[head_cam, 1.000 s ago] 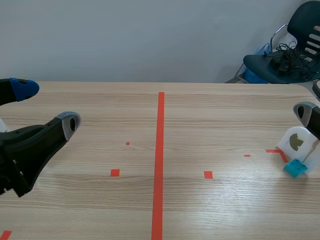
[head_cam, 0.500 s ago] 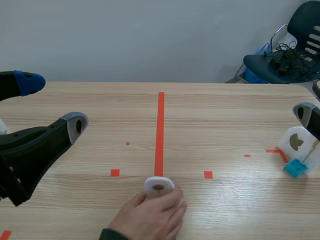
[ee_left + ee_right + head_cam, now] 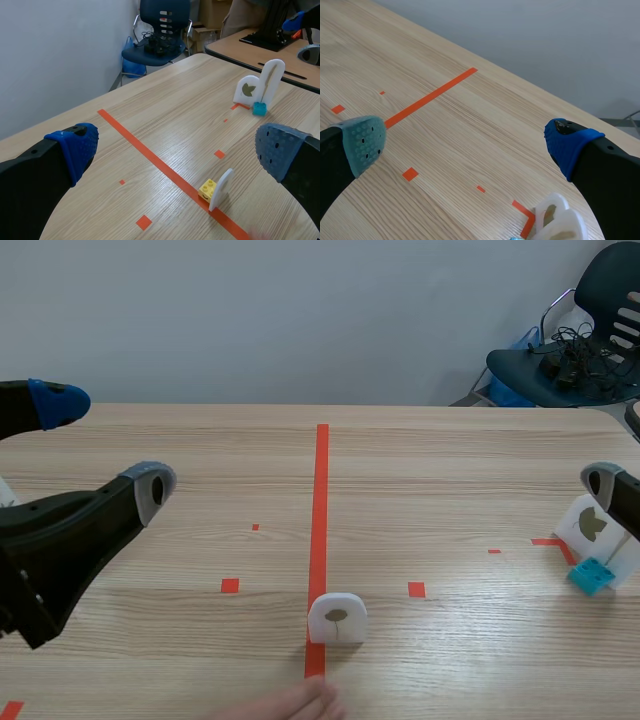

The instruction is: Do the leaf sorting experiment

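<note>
1. Scene view, far left: the left claw (image 3: 105, 448) hangs above the bench (image 3: 200, 540), fingers spread wide, holding nothing.
2. Centre: a white leaf card (image 3: 337, 618) stands upright on the red tape line, well apart from both claws. The left wrist view shows a yellow brick (image 3: 208, 189) at its base. A person's hand (image 3: 290, 705) lies at the near edge, just short of the card.
3. Right: two white cards (image 3: 592, 528) stand on a blue brick (image 3: 590, 577), just beside the right claw (image 3: 467, 145), which is spread and empty.
4. Judgement: sorting of the centre card looks about to start. The next move likely calls for one claw to travel there, straddle the card and close on it without tipping it.
</note>
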### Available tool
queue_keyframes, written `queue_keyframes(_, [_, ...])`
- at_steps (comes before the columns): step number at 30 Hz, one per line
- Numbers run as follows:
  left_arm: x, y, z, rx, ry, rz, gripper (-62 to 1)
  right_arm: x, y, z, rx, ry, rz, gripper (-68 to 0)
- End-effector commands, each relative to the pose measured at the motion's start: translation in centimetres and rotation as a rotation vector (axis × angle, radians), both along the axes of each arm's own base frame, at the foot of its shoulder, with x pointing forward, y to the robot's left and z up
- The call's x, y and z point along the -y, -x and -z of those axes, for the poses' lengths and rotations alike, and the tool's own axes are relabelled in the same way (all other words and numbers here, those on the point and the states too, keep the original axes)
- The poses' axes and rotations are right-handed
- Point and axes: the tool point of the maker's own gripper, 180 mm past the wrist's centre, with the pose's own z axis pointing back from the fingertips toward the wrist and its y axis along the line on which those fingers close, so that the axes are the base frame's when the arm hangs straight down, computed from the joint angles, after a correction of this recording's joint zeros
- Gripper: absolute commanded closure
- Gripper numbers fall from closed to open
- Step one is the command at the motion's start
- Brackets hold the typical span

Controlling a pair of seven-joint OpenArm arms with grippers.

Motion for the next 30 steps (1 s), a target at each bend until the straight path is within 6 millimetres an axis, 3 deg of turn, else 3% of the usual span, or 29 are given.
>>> queue_keyframes(1, [0.0, -0.1, -0.4, 0.012, 0.024, -0.003, -62.3, -1.2, 0.0, -0.1, 0.004, -0.029, -0.037, -67.9])
queue_keyframes(8, [0.0, -0.2, -0.6, 0.020, 0.026, -0.003, -62.3, -6.7, 0.7, 4.1, -0.067, -0.027, -0.151, -67.9])
queue_keyframes(18, [-0.2, -0.2, -0.2, 0.010, 0.026, -0.008, -62.3, -12.6, 1.2, 10.8, -0.180, -0.113, -0.238, -67.9])
queue_keyframes(30, [-0.2, -0.2, -0.2, 0.009, 0.026, -0.009, -62.3, -19.4, 2.2, 14.9, -0.130, -0.041, -0.342, -67.9])
